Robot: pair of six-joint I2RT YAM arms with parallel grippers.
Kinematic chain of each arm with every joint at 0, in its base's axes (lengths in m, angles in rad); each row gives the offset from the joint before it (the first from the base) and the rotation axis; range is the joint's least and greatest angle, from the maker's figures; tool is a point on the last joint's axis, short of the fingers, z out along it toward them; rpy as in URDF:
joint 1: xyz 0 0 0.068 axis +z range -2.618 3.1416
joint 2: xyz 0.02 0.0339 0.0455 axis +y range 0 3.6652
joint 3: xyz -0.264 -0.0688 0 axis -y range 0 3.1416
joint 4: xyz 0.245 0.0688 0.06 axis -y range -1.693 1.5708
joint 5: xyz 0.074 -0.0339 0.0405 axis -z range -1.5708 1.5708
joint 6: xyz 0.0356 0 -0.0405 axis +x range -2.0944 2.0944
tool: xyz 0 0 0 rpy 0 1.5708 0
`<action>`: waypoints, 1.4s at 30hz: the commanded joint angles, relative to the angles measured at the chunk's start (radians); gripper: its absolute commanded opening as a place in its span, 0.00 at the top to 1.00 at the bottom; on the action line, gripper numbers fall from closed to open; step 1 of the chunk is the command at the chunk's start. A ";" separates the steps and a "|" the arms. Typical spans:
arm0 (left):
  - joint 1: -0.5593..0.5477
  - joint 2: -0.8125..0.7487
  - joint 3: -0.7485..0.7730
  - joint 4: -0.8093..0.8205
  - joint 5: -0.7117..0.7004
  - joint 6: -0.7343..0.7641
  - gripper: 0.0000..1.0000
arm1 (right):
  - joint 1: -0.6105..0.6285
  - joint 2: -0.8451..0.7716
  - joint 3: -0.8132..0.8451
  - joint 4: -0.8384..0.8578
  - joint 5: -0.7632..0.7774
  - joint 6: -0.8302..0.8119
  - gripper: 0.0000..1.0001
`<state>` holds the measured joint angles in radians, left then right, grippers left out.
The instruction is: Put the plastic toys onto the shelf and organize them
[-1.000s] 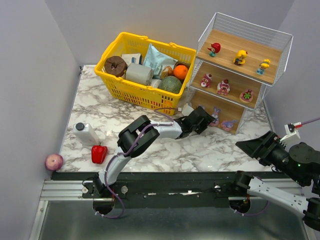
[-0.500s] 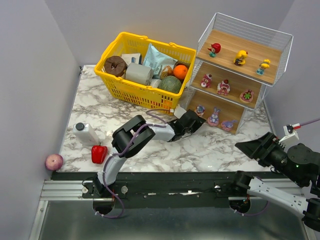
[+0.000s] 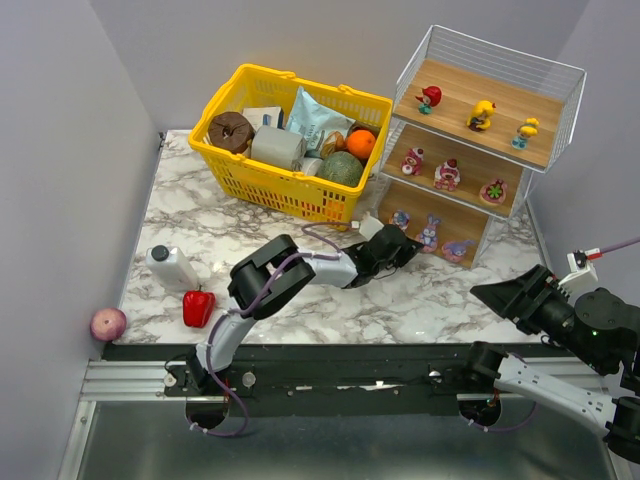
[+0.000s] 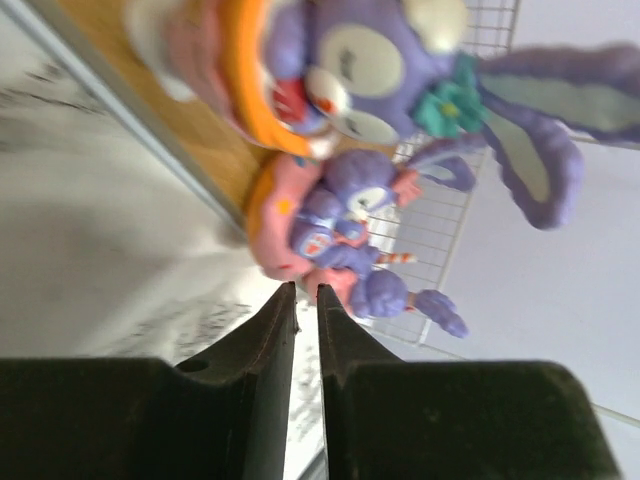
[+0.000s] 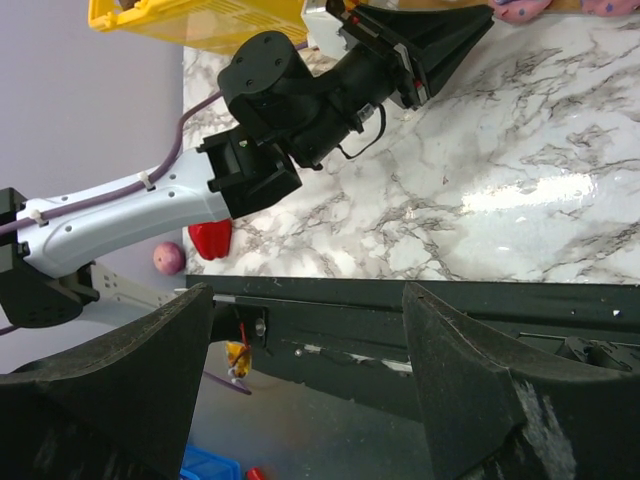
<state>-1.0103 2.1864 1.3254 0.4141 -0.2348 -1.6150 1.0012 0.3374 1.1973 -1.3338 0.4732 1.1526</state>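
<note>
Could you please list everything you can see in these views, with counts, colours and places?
shelf: one, white wire with wooden boards, back right
red toy: one, red, top tier, left
yellow ducks: two, yellow, top tier
red-pink toys: three, middle tier
bunnies: three, pink-purple, bottom tier
basket: one, yellow, back centre, holding groceries
bottle: one, white, table's left side
bell pepper: one, red, near the bottle
onion: one, pinkish, beside the table's near left corner
table: one, white marble
left gripper: black, shut, empty, before the bottom tier
right gripper: black, open, empty, near right
</note>
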 commanded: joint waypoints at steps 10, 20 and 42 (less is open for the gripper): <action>-0.031 0.092 0.083 -0.040 -0.004 -0.062 0.81 | 0.005 -0.021 -0.002 -0.044 -0.002 0.015 0.18; -0.030 0.128 0.127 -0.043 -0.015 -0.074 0.82 | 0.004 -0.028 -0.004 -0.059 -0.001 0.021 0.18; -0.047 -0.325 -0.149 -0.391 -0.043 0.312 0.23 | 0.005 0.009 0.001 -0.108 0.036 0.019 0.09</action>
<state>-1.0431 2.0892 1.2762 0.2127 -0.2237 -1.4982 1.0012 0.3122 1.1851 -1.3338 0.4747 1.1774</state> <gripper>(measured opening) 0.678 0.881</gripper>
